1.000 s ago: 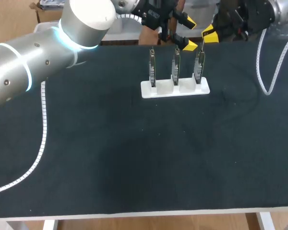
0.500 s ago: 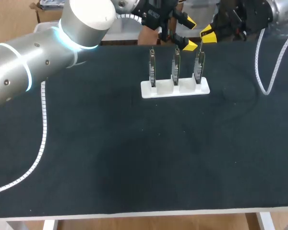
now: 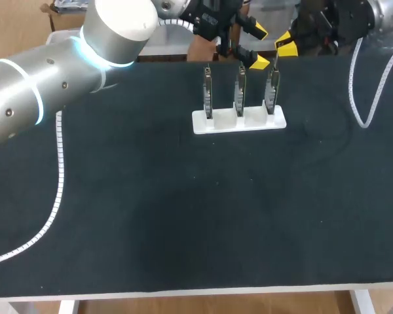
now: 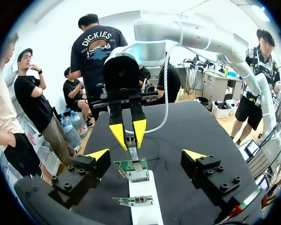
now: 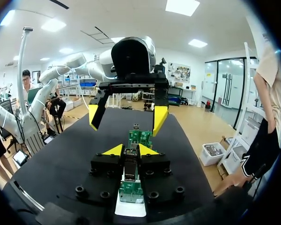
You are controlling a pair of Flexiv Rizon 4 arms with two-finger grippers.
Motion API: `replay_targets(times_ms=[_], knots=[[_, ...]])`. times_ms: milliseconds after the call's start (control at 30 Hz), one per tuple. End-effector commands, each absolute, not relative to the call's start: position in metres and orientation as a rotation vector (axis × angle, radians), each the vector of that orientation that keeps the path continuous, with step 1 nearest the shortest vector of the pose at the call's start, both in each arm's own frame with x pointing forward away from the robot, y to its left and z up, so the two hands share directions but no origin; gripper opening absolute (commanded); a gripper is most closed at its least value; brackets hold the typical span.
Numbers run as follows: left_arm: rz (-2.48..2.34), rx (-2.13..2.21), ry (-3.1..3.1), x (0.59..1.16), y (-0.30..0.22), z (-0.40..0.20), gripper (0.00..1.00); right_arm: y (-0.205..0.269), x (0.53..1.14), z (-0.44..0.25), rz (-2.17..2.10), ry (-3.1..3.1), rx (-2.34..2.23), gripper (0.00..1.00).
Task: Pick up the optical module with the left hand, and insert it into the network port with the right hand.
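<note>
Since the right gripper (image 5: 130, 151) is clenched on the optical module (image 5: 129, 165), pinching it from both sides with its yellow tips close together, the step in hand looks to be the insertion itself, and doing it well is a matter of alignment more than force. The module hangs directly over the circuit board (image 5: 130, 189) at the right-arm end of the white holder (image 3: 249, 122), one of three boards standing upright in it. Whether it has entered the network port on that board's upper edge I cannot tell, as the fingers hide the joint. I would hold the module's long axis in line with the board, square to the port's mouth, and press straight down along it with no sideways push, since the thin board could lean or lift out of its slot. The left gripper (image 4: 146, 157) is released, fingers spread wide, hovering near the middle board (image 5: 139, 136). It is best held apart from the boards so as not to nudge the holder.
</note>
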State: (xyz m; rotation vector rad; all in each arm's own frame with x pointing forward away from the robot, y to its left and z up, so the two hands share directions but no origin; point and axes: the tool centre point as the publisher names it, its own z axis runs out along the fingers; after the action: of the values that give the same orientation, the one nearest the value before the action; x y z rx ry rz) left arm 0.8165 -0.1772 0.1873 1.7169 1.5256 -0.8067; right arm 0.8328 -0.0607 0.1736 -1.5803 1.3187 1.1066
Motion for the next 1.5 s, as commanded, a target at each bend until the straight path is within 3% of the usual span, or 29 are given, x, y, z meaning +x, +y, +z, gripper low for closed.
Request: replay_targets(times_ms=[33, 1500], knots=[[-0.808, 1.724, 1.525, 0.819, -0.178, 0.188, 1.0, -0.062, 0.842, 0.17, 1.284, 1.239, -1.722, 0.0], [-0.808, 1.724, 1.525, 0.819, -0.178, 0.188, 1.0, -0.056, 0.84, 0.151, 1.33, 1.255, -1.711, 0.0]])
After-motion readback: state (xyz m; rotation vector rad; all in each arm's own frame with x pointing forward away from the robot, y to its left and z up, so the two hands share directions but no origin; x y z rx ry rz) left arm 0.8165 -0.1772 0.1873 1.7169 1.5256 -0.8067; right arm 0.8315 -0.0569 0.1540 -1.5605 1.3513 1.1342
